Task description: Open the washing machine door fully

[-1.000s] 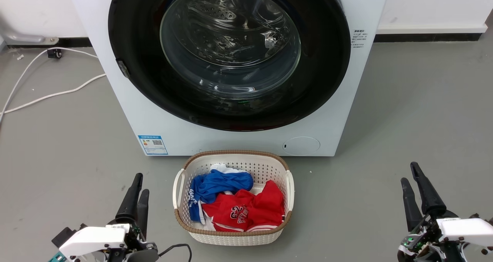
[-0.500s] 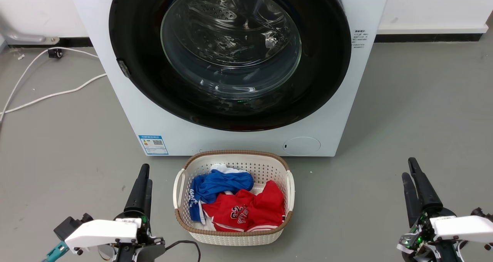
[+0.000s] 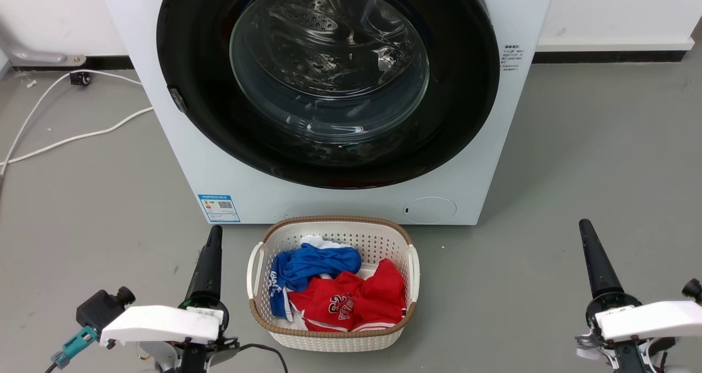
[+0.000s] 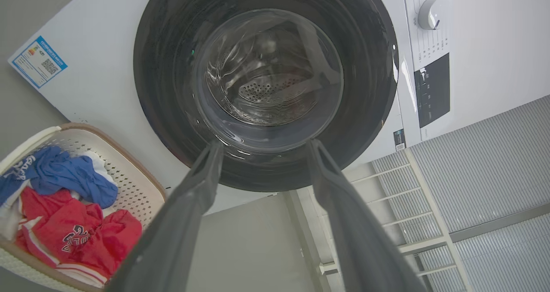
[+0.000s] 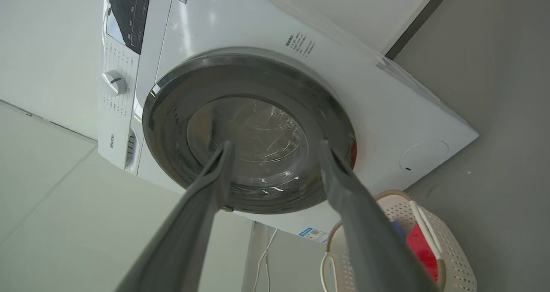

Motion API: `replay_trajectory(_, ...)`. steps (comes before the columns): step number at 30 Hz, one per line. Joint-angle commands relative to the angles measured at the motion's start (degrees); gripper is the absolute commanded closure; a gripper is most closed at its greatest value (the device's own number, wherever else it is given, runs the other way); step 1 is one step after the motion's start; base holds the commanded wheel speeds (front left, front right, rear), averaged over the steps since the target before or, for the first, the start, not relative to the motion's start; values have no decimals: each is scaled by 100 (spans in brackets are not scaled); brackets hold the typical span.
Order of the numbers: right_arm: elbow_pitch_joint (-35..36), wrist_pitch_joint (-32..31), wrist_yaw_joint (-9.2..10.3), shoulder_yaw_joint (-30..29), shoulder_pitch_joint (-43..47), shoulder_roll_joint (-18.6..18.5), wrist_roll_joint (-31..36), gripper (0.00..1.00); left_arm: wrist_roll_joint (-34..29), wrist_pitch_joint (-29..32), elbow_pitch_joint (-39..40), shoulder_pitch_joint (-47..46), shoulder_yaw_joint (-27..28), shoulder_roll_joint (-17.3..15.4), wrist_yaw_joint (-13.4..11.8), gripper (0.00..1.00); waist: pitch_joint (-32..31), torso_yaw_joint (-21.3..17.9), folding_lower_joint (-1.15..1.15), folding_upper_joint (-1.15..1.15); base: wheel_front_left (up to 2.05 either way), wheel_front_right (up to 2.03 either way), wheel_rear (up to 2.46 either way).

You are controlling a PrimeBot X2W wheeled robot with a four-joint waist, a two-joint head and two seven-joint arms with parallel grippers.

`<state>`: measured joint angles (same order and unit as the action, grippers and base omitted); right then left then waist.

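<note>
Grey floor (image 3: 592, 159) spreads across the head view; washing machine (image 3: 208, 164) top centre, door (image 3: 455, 88) closed against it, basket (image 3: 335, 218) below.
Left wrist view: left end effector (image 4: 264, 144) spread wide, empty, door upper centre.
Right wrist view: right end effector (image 5: 276, 144) likewise spread, empty.

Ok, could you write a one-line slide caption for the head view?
Washing machine door shut, laundry basket of clothes before it, left tool and right tool at either side.
</note>
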<state>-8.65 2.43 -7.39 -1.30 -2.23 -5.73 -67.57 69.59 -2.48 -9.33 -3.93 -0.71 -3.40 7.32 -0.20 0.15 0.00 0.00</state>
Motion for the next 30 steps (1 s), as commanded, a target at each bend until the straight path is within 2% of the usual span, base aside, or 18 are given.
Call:
replay_trajectory(1,146,15,-5,-18,-58,-45,342,0,-303,-59,106,-116,-21,-43,10,0,-2,0,0,0,0,0,0)
replay_trajectory(8,357,-96,-6,-42,-22,25,1529,0,-1406,-198,163,-143,-111,-119,-110,0,-8,-1,0,0,0,0,0)
replay_trajectory(14,498,-183,-7,13,13,52,2289,0,-2264,-308,189,-134,-246,-232,-227,0,-9,-4,0,0,0,0,0)
replay_trajectory(30,630,-190,-10,-46,97,104,3824,0,-3825,-573,181,-160,-645,-466,-364,0,-46,6,0,0,0,0,0)
